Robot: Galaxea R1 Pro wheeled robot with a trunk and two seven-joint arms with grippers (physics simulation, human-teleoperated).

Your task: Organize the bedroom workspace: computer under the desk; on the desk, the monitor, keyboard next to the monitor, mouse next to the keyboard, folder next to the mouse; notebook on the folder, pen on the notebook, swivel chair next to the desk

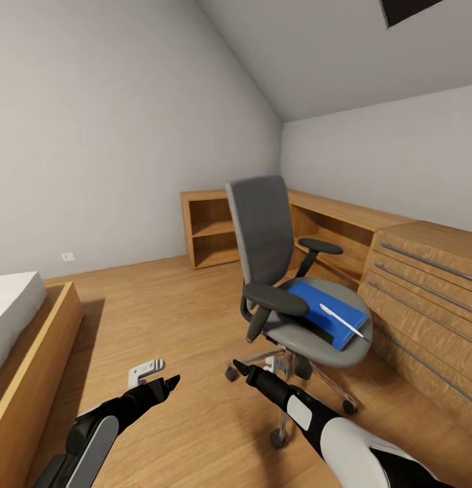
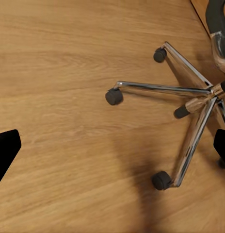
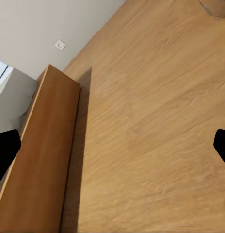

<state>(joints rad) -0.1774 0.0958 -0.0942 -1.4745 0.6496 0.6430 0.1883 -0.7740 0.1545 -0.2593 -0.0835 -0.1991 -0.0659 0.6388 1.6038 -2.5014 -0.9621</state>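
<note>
Chair [image 1: 270,271] standing mid-room on the plank floor [image 1: 175,318], beside low wooden cabinets [image 1: 412,278] at right. Folder [image 1: 325,313] lying on the seat, pen [image 1: 342,320] on top. Bed [image 1: 26,352] near left. Left gripper [image 1: 169,383] and right gripper [image 1: 239,369] held low near the chair base, both spread open and empty.

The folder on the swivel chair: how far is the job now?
Nothing looks done yet. The folder lies on the swivel chair seat, with the pen on top of it. The left gripper and right gripper are empty, low before the chair. Every placement is left; the desk is out of view.
</note>
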